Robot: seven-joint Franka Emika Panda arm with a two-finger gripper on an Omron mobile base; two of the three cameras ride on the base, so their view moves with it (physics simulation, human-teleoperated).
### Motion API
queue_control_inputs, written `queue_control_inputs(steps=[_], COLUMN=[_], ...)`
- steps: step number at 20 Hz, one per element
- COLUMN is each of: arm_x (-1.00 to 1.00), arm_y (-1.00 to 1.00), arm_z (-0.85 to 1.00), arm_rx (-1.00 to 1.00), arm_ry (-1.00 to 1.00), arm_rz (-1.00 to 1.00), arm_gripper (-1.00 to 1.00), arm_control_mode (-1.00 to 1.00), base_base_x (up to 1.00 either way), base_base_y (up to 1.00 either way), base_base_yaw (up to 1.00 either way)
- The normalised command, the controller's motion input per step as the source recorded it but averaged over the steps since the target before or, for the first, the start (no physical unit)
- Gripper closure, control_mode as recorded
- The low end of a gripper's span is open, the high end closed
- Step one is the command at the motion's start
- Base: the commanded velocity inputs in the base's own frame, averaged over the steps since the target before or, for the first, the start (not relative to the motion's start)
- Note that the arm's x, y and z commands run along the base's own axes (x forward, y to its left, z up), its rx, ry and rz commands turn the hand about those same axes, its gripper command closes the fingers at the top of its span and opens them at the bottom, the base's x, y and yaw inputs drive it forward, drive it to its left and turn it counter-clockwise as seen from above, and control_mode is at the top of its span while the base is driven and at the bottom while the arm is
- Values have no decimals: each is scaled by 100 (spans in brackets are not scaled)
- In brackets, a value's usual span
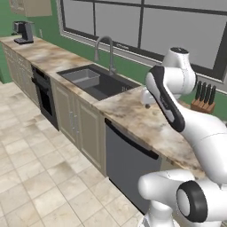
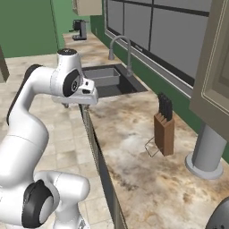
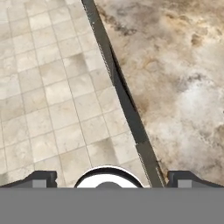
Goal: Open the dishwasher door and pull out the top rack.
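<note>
Grey dishwasher door [image 1: 126, 166] stands closed, well below claw [image 3: 109, 177].

The arm covers the dishwasher door's [image 1: 126, 164] near right corner, and the knife block [image 1: 203, 104] sits partly behind its elbow.

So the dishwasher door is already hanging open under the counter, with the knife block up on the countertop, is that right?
Not quite. The dishwasher door is shut, flush with the cabinet fronts under the counter, its black bar handle along the top edge; the left base view shows this. The knife block does stand on the countertop.
</note>
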Motion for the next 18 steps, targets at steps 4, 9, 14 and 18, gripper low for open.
queue_control_inputs(steps=[4, 9, 14, 18], arm_x=[21, 69, 90, 96], arm_y=[63, 100, 61, 6], arm_z=[-98, -100, -96, -73], arm_rx=[-31, -54, -38, -20], arm_ry=[11, 27, 16, 25], arm_rz=[2, 0, 0, 0], arm_gripper=[-100, -100, -100, -100], arm_control_mode=[-100, -100, -100, -100], base_base_x=[0, 0, 0, 0], base_base_y=[0, 0, 0, 0], base_base_yaw=[0, 0, 0, 0])
